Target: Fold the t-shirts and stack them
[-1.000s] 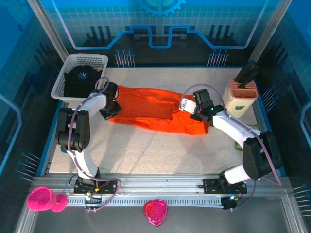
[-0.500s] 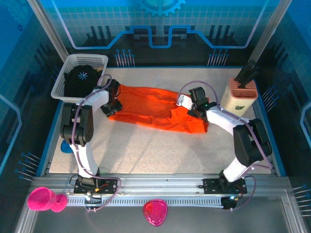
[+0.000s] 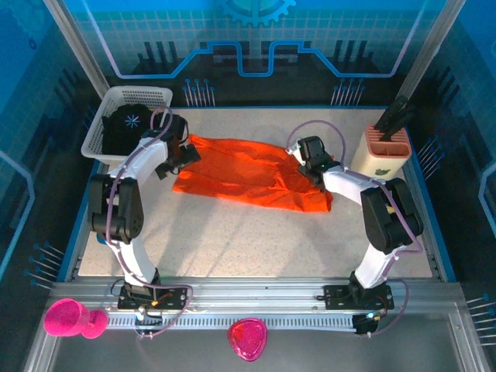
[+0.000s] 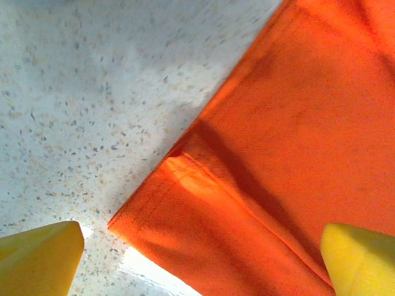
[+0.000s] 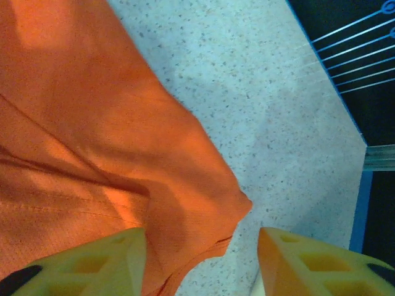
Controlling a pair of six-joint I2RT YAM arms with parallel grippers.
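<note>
Both grippers have crept up the frame since a second ago. At upper left, the black t-shirt (image 3: 128, 128) is bunched in the white basket (image 3: 139, 93). Beside it, the left gripper (image 4: 197, 259) hangs wide apart and empty over a corner of the orange t-shirt (image 3: 240, 174), which lies rumpled across the middle of the table. The right gripper (image 5: 203, 265) is also spread, straddling the far corner. By the look of it, no neat fold or stack exists yet.

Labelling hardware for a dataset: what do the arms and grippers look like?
The left arm and right arm have white links, black joints and thin lilac cables alongside. The left gripper and right gripper have yellow fingers; the right's show recessed pockets.
</note>
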